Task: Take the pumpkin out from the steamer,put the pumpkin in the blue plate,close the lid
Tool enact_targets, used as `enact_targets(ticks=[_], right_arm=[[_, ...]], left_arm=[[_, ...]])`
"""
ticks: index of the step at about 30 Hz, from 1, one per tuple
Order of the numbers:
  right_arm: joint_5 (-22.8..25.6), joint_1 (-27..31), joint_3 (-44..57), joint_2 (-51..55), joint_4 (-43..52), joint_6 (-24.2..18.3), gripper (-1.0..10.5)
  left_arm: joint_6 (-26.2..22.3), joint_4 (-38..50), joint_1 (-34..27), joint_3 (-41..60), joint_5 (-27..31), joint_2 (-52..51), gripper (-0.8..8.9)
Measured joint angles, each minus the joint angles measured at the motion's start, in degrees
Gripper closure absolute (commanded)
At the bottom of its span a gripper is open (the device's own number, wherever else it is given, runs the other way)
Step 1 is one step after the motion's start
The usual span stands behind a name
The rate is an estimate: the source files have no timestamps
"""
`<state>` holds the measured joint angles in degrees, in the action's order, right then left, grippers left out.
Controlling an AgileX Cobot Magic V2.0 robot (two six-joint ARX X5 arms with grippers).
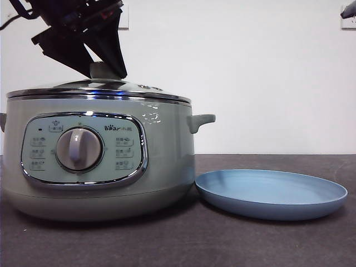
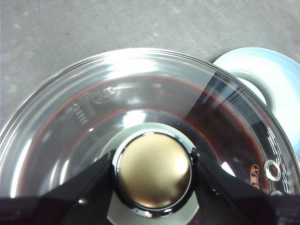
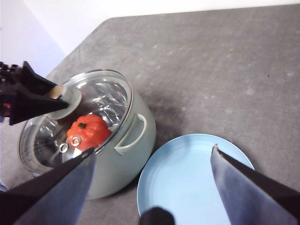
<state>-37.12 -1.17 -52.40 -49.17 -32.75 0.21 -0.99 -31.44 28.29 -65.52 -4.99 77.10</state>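
Observation:
The sage-green steamer stands left on the dark table, with the glass lid resting on its rim. My left gripper comes from above and is shut on the lid's round knob, one jaw on each side. The orange pumpkin shows through the lid, inside the steamer. The blue plate lies empty just right of the steamer. My right gripper is open and empty, high above the plate.
The steamer's side handle sticks out toward the plate. A white wall stands behind the table. Dark grey tabletop stretches beyond the plate.

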Motion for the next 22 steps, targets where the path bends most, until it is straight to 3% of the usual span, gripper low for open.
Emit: enact_targets(ticks=[6,8,12,17,22], right_arm=[[-0.2,-0.7,0.0,-2.2,0.9,0.0,5.3],[-0.2,-1.7,-0.1,-3.0,1.0,0.0,4.7],[1.1,-4.6,-1.8,-5.9,1.1,0.2,3.4],[2.0,-10.1,-5.6,-11.6,1.1,1.0,3.3],[8.8,-18.1,-12.3,-18.9,0.6,1.0,2.5]], left_arm=[[0.0,0.1,0.0,0.4,0.9,-8.3,8.22],[0.0,0.2,0.0,0.4,1.7,-12.0,8.22],[-0.1,0.2,0.0,0.4,6.1,-18.9,8.22],[-0.1,0.2,0.0,0.4,11.0,-26.8,8.22],[-0.1,-1.2,0.0,0.4,16.5,-33.0,8.22]])
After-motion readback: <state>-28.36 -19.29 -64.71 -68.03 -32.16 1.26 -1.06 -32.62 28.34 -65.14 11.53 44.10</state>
